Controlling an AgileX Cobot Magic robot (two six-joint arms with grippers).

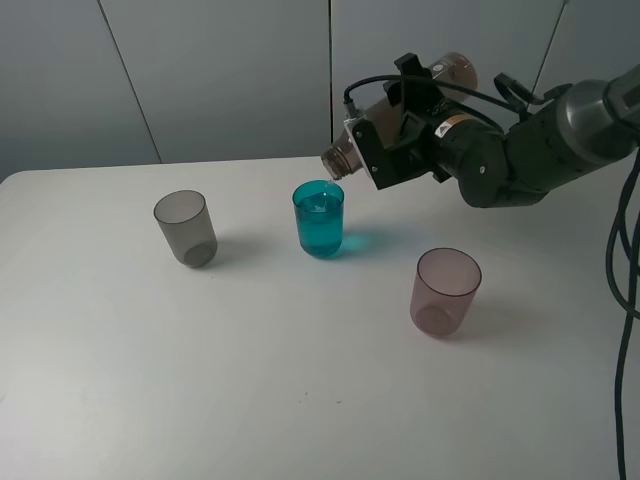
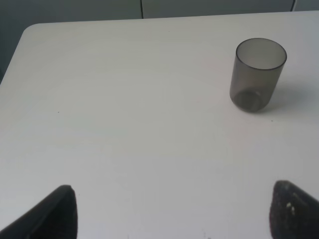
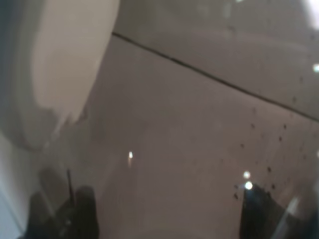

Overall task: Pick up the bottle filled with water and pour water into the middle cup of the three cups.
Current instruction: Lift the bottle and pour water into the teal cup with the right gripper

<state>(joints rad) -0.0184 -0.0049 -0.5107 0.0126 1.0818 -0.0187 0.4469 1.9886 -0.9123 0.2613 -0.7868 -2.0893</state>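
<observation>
The smoky brown bottle [image 1: 342,157] lies tilted steeply, its neck pointing down-left just above the rim of the teal middle cup [image 1: 318,218], which holds water. My right gripper [image 1: 398,128] is shut on the bottle's body. In the right wrist view the bottle [image 3: 174,139] fills the picture between the dark fingertips [image 3: 70,214]. The smoky grey cup [image 1: 185,227] stands left of the teal one, and the pinkish-mauve cup [image 1: 445,291] stands nearer the front on the right. My left gripper [image 2: 172,214] is open over bare table, well short of the grey cup [image 2: 258,74].
The white table [image 1: 300,400] ends at a grey panelled wall behind. Black cables [image 1: 625,260] hang down at the right edge beside the right arm.
</observation>
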